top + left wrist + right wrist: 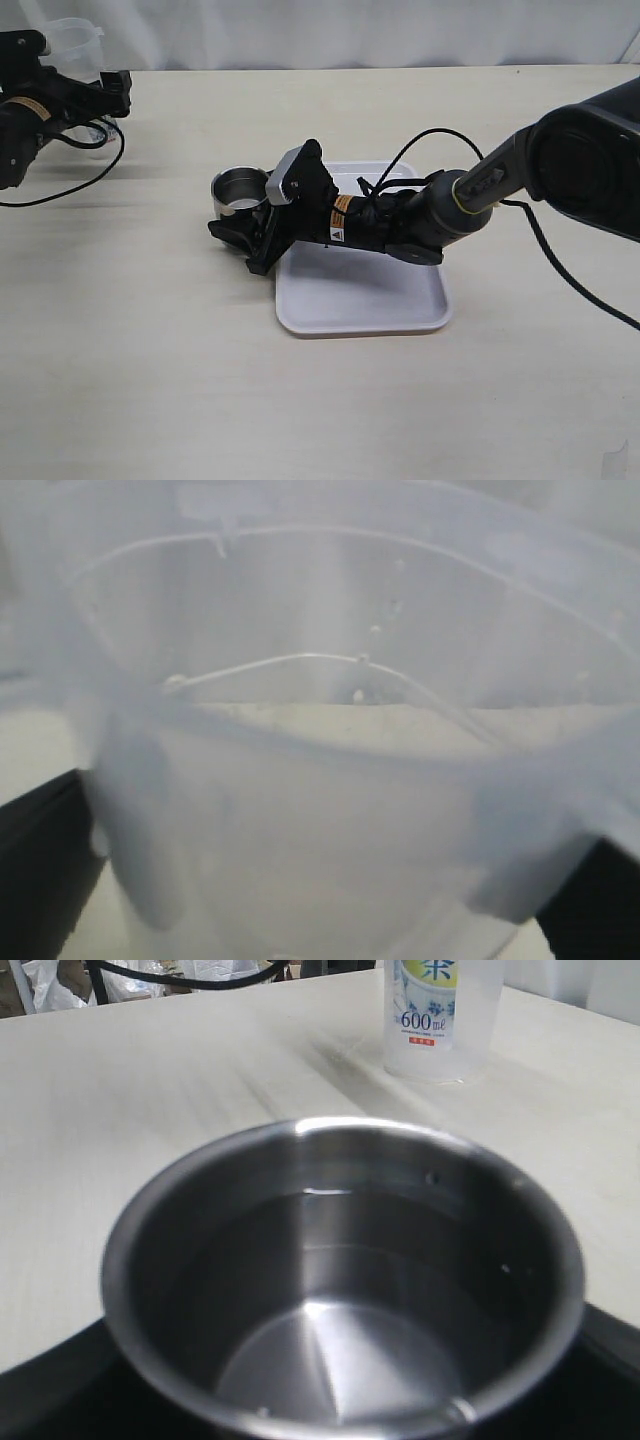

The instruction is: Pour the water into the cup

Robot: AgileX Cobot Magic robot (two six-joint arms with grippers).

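The steel cup (pixel 240 188) stands on the table just left of the white tray (pixel 360 300). My right gripper (pixel 238 213) reaches across the tray and is shut on the cup. In the right wrist view the cup (pixel 340 1290) fills the frame between dark fingers (pixel 45 1400), and a liquid line shows inside it. The translucent plastic container (pixel 76 38) is at the far left, at my open left gripper (pixel 97 98). In the left wrist view the container (pixel 330 730) fills the frame, with droplets inside. It also shows in the right wrist view (pixel 432 1015) with its label.
The right arm (pixel 430 210) lies low over the tray. Black cables (pixel 70 185) loop on the table beside the left arm. A white curtain (pixel 350 30) hangs behind the table's far edge.
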